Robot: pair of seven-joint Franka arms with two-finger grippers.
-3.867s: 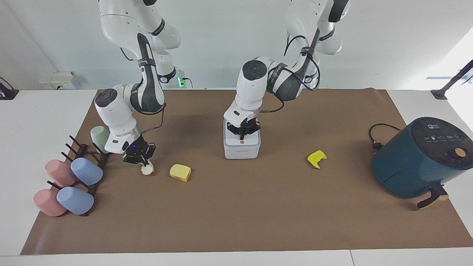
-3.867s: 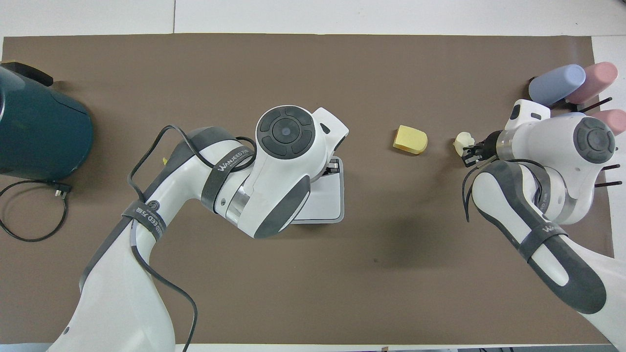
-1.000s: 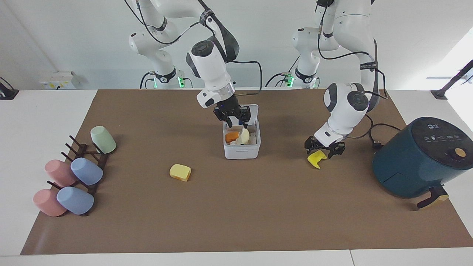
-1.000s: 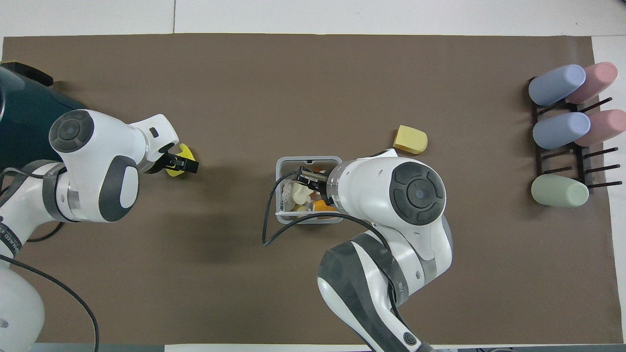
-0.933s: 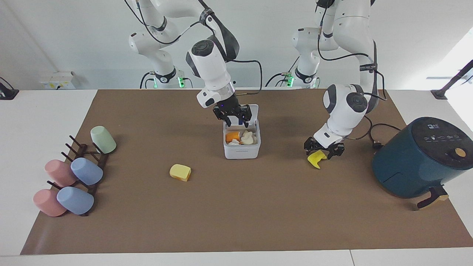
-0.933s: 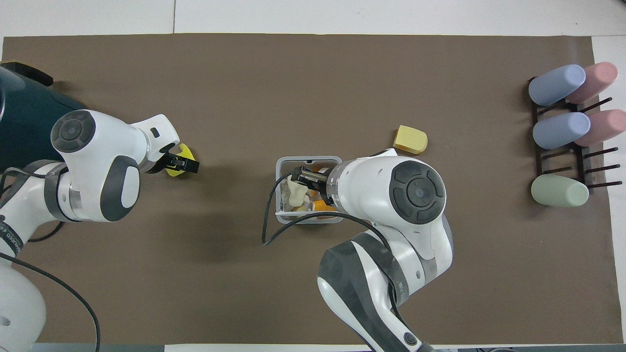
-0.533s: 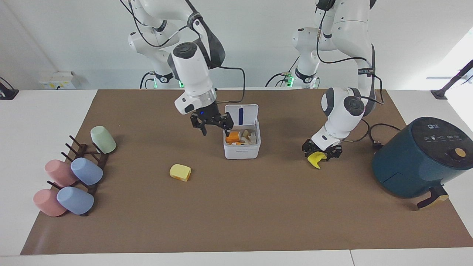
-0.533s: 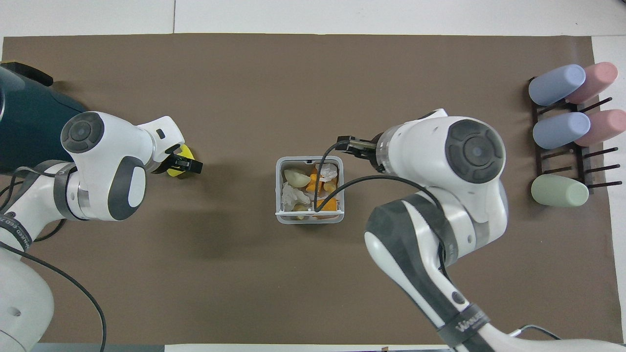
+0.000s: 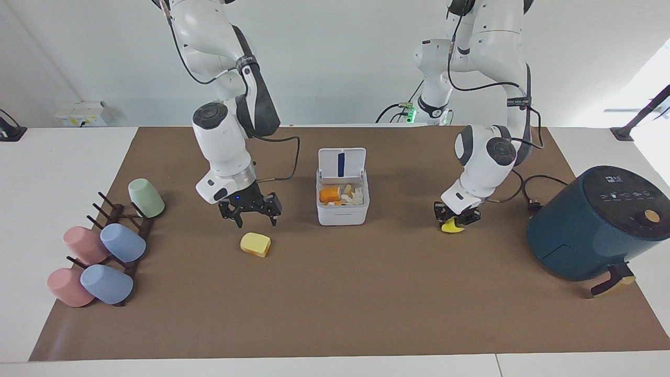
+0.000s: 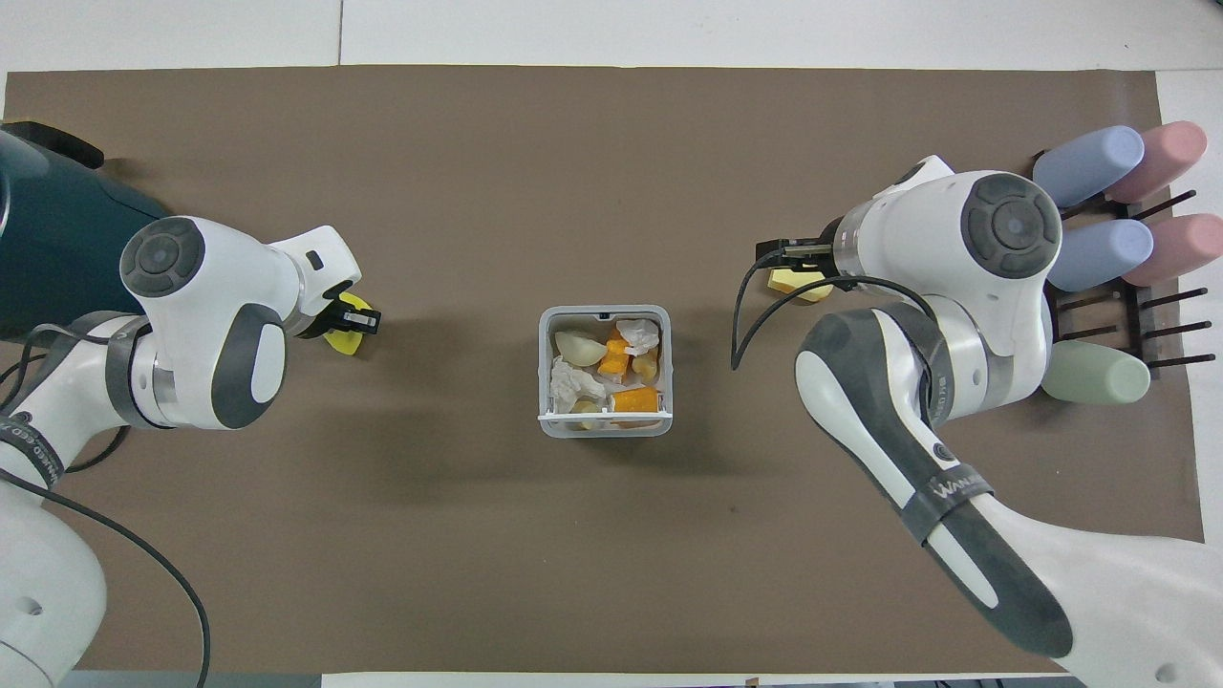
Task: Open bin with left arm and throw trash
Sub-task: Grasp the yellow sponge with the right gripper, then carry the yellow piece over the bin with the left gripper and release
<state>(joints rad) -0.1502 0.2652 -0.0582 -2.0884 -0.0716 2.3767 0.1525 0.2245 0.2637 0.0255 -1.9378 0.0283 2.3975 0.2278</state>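
Bin (image 9: 343,209) open, both arms at trash.
Left gripper (image 9: 454,219) clenches yellow piece (image 9: 450,227); right gripper (image 9: 250,209) spread above pale block (image 9: 255,244).

Bright, even light — soft shadows, window glare, sharp focus

The left arm bends down toward its own end of the bench, wrist pointing steeply down, and its tool (image 9: 454,221) sits low with the fingers drawn in close. The right arm reaches down toward the other end, forearm upright, wrist tilted; its tool (image 9: 256,215) hangs just above the bench with fingers (image 9: 274,208) spread wide.
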